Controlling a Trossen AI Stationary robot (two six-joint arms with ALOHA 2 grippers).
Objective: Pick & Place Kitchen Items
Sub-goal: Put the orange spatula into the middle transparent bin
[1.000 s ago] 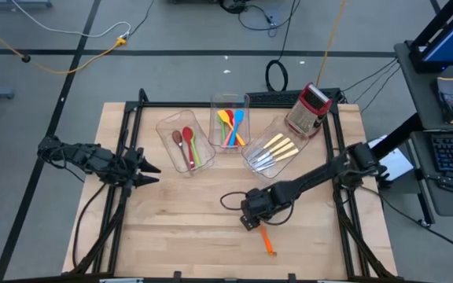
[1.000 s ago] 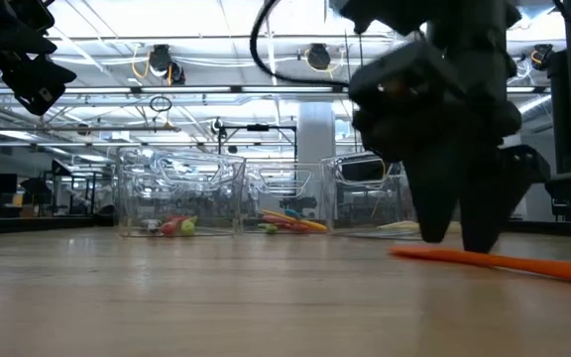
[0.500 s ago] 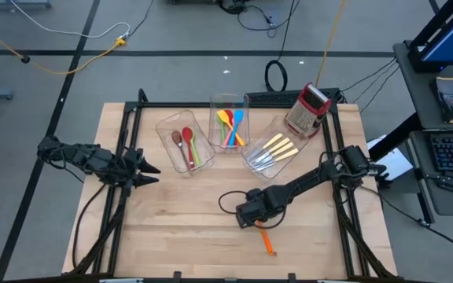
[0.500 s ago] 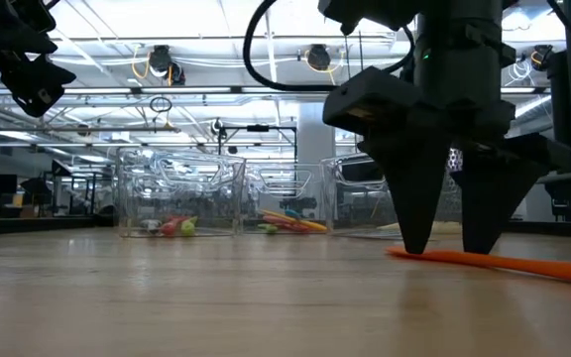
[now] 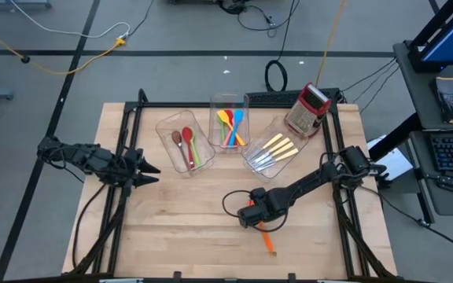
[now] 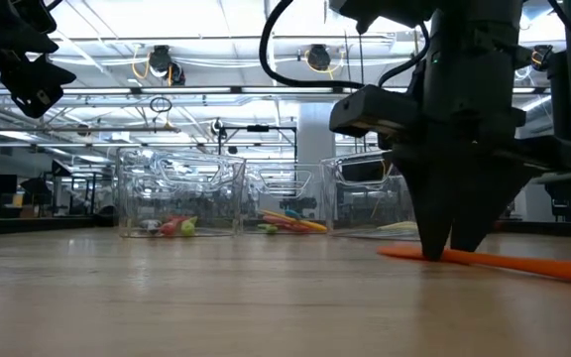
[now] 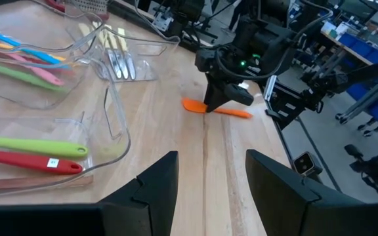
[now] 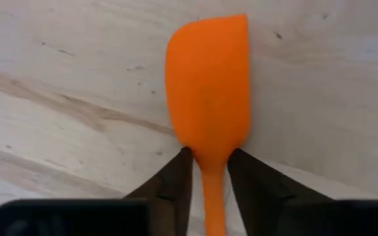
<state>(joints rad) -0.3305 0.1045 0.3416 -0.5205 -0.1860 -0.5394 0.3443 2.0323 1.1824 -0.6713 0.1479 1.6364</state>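
An orange spatula (image 8: 209, 78) lies flat on the wooden table near its front, right of the middle (image 5: 267, 240). My right gripper (image 8: 209, 157) points down over it and is closing on it; it also shows in the high view (image 5: 252, 218) and the low view (image 6: 451, 253). My left gripper (image 5: 149, 169) hangs open above the table's left side, holding nothing. At the back stand three clear bins: one with red, brown and green spoons (image 5: 185, 145), one with coloured spatulas (image 5: 230, 126), one with cream-handled cutlery (image 5: 274, 149). My right gripper is closing on the spatula's handle (image 8: 210, 172) right where it meets the blade, between its two fingers (image 8: 176, 172). The fingers come from above, pointing down, and lie across the handle. The spatula lies flat on the table, its blade (image 6: 404, 254) sticking out past the fingers.
A red-and-silver box grater (image 5: 308, 110) stands at the back right beside the cutlery bin. A black frame (image 5: 136, 134) runs along the table's sides and back. Bare wood (image 5: 179, 228) lies between the bins and the near edge.
My right gripper has sunk onto the table over the orange spatula, rolling its wrist as it came down. Its fingers, wide apart before, are closing on the handle. The spatula has stayed lying where it was.
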